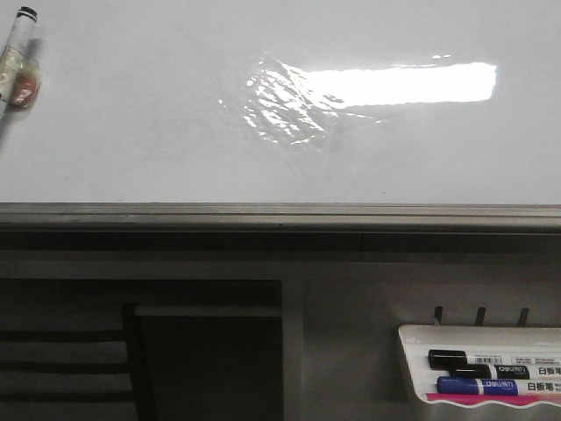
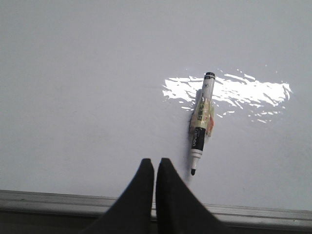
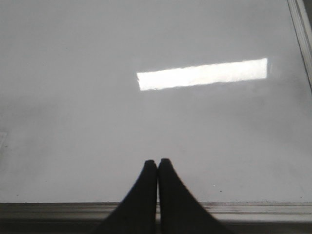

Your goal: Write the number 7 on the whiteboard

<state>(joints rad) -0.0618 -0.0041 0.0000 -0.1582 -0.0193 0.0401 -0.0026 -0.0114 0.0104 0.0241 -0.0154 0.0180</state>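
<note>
Left claw [image 2: 155, 168]: fingers pressed together, empty, poised over the near edge of the whiteboard [image 2: 87, 97]; right claw [image 3: 157, 168]: likewise closed on nothing, over the near rail of the same board. Neither claw appears in the front view.

At the far left of the front view a marker [image 1: 17, 39] lies on the board, black cap end pointing away, a band of yellowish tape round its barrel; in the left wrist view the same marker [image 2: 201, 122] lies just beside the left claw, apart from it, its tip toward the near rail [image 2: 58, 199]. Toward the centre, a wrinkled shiny patch [image 1: 280, 105] runs into a bright rectangular glare [image 1: 403, 83]. At the right, below the board, a small white tray [image 1: 412, 351] holds a black marker [image 1: 478, 361] and a blue marker [image 1: 491, 386].

The number 7 is not on the board; no stroke is visible in any view, so the task is judged not yet begun.

Hazards from this state: closed fingers must part before any pickup, otherwise they push the marker and roll it away; the taped barrel may seat crookedly in the grip, tilting the tip; the wrinkled patch is likely to break a line drawn across it; excess pressure may skid the tip and distort the bar or downstroke.
</note>
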